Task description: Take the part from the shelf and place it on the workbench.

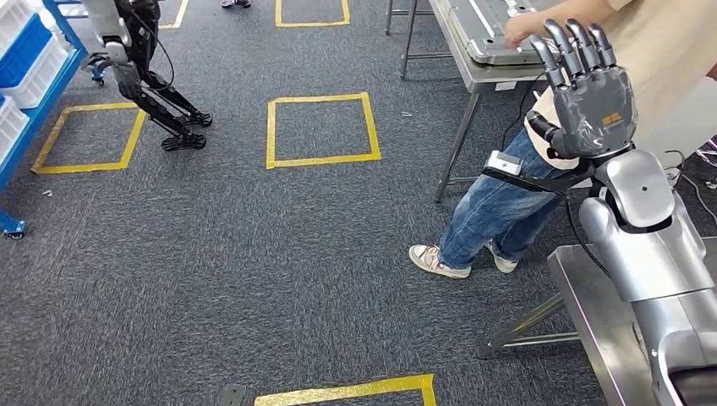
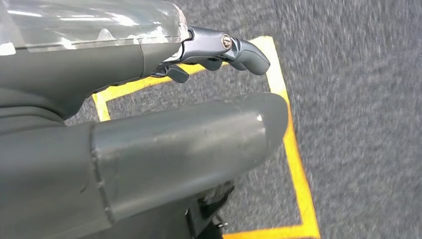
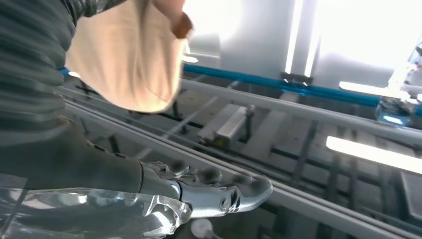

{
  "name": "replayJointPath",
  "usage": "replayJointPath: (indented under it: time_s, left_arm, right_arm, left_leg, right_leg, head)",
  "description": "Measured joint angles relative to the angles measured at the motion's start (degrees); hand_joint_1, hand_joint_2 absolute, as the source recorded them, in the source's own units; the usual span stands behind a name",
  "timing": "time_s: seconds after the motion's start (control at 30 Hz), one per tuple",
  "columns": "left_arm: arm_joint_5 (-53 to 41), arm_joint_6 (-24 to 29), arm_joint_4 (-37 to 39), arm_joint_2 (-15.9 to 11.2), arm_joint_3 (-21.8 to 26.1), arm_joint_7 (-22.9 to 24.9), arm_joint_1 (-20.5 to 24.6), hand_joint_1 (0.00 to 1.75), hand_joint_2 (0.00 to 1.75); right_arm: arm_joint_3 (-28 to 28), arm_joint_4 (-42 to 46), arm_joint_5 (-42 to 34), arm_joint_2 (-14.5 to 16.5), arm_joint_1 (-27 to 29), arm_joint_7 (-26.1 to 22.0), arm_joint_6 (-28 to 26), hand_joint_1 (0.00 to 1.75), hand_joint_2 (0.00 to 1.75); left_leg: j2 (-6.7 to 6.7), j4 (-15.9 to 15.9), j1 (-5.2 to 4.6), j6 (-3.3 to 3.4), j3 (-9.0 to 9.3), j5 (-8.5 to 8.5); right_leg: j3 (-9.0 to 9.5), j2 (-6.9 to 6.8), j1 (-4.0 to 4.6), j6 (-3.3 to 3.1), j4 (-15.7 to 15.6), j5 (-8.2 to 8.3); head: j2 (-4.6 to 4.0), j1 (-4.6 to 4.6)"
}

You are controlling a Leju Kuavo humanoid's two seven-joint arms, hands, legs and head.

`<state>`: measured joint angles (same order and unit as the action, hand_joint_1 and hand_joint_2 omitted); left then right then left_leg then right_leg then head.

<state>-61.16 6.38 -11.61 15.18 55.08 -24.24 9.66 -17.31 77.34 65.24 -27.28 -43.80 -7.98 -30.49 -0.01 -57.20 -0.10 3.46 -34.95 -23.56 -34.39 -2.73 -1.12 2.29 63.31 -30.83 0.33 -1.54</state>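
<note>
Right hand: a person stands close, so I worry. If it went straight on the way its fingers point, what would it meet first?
Probably only open air, beyond the upward-pointing fingertips of the raised right hand, above the metal workbench. Depth is unclear, so the hand might pass beside the person.

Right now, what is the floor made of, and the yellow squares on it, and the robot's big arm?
The floor looks like dark grey carpet: speckled, matte, fuzzy weave. The yellow squares seem to be stuck-on tape, flat with scuffed edges. The right arm looks like smooth silver metal or painted plastic; its glossy highlights leave that open.
</note>
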Motion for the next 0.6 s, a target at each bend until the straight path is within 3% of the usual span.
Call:
replayJointPath:
  time_s: [0.07, 0.1, 0.13, 0.2, 0.27, 0.33, 0.4, 0.47, 0.53, 0.6]
  left_arm:
    - [0.02, 0.29, 0.0, 0.01, 0.02, 0.24, 0.22, 0.0, 0.0]
    - [0.03, 0.38, 0.0, 0.01, 0.04, 0.29, 0.23, 0.0, 0.0]
    - [0.04, 0.44, 0.0, 0.01, 0.07, 0.34, 0.21, 0.0, 0.0]
    - [0.1, 0.62, 0.0, 0.01, 0.11, 0.44, 0.19, 0.0, 0.0]
    - [0.22, 0.81, 0.0, 0.01, 0.13, 0.49, 0.29, 0.0, 0.0]
    - [0.38, 0.88, 0.0, -0.01, 0.16, 0.39, 0.4, 0.0, 0.0]
    - [0.56, 0.88, 0.0, -0.1, 0.24, 0.21, 0.34, 0.0, 0.0]
    - [0.78, 0.69, 0.0, -0.2, 0.31, 0.06, 0.33, 0.0, 0.0]
    - [1.03, 0.37, 0.0, -0.23, 0.34, -0.02, 0.54, 0.0, 0.0]
    - [1.19, 0.05, 0.0, -0.25, 0.4, -0.02, 0.63, 0.0, 0.0]
  right_arm:
    - [-0.27, -0.99, 0.88, 0.81, 0.01, 0.01, -0.25, 0.0, 1.75]
    - [-0.46, -1.45, 1.14, 1.2, 0.06, 0.01, -0.27, 0.0, 1.75]
    - [-0.7, -1.84, 1.36, 1.63, 0.04, 0.01, -0.28, 0.0, 1.75]
    - [-1.2, -2.79, 2.13, 2.68, -0.67, -0.04, -0.33, 0.0, 1.75]
    - [-1.87, -4.37, 3.26, 4.31, -2.22, 0.01, -0.5, 0.0, 1.75]
    - [-2.88, -6.3, 4.38, 6.43, -3.75, 0.14, -0.71, 0.0, 1.75]
    - [-4.14, -8.25, 5.34, 8.98, -5.25, 0.31, -0.92, 0.0, 1.75]
    - [-5.35, -10.07, 6.22, 11.48, -6.69, 0.5, -1.17, 0.0, 1.75]
    - [-6.32, -11.81, 6.87, 13.42, -7.9, 0.71, -1.38, 0.0, 1.75]
    - [-7.09, -13.47, 7.09, 15.01, -8.8, 0.93, -1.47, 0.0, 1.75]
  left_leg:
    - [-1.42, 0.0, -0.07, 0.19, -0.04, 0.09]
    - [-2.2, -0.06, -0.12, 0.2, -0.04, 0.1]
    - [-3.03, -0.18, -0.17, 0.2, -0.04, 0.09]
    - [-4.71, -0.61, -0.19, 0.07, -0.06, -0.03]
    - [-6.09, -1.15, -0.22, -0.33, -0.46, -0.21]
    - [-7.24, -1.38, 0.02, -1.03, -1.15, -0.07]
    - [-8.18, -1.3, 0.27, -1.84, -1.54, 0.12]
    - [-6.06, -3.23, 0.06, -2.49, -2.5, -1.16]
    - [-2.34, -9.44, 0.07, -3.01, -5.53, -4.33]
    - [-0.78, -15.97, 0.42, -3.4, -8.93, -6.65]
  right_leg:
    - [-3.75, 1.97, -0.08, 0.09, 7.5, -3.19]
    - [-5.12, 2.2, -0.1, 0.11, 9.84, -3.58]
    - [-5.63, 2.29, -0.12, 0.08, 10.24, -2.84]
    - [-3.73, 3.26, -0.2, -0.14, 4.93, 1.43]
    - [-0.99, 6.07, -0.35, -0.51, -1.75, 4.44]
    - [-0.09, 7.41, -0.22, -0.83, -4.06, 4.57]
    - [0.14, 6.1, -0.18, -1.31, -4.59, 4.73]
    - [0.69, 4.59, -0.37, -2.07, -5.35, 5.0]
    - [1.11, 2.93, -0.14, -2.64, -5.76, 5.01]
    - [1.28, 1.07, 0.24, -2.9, -5.76, 4.81]
  head:
    - [0.0, 0.02]
    - [0.0, 0.01]
    - [0.0, 0.01]
    - [0.0, 0.02]
    - [0.0, 0.02]
    - [0.0, 0.04]
    - [0.0, 0.09]
    - [0.0, -0.01]
    - [0.0, -0.13]
    - [0.0, -0.14]
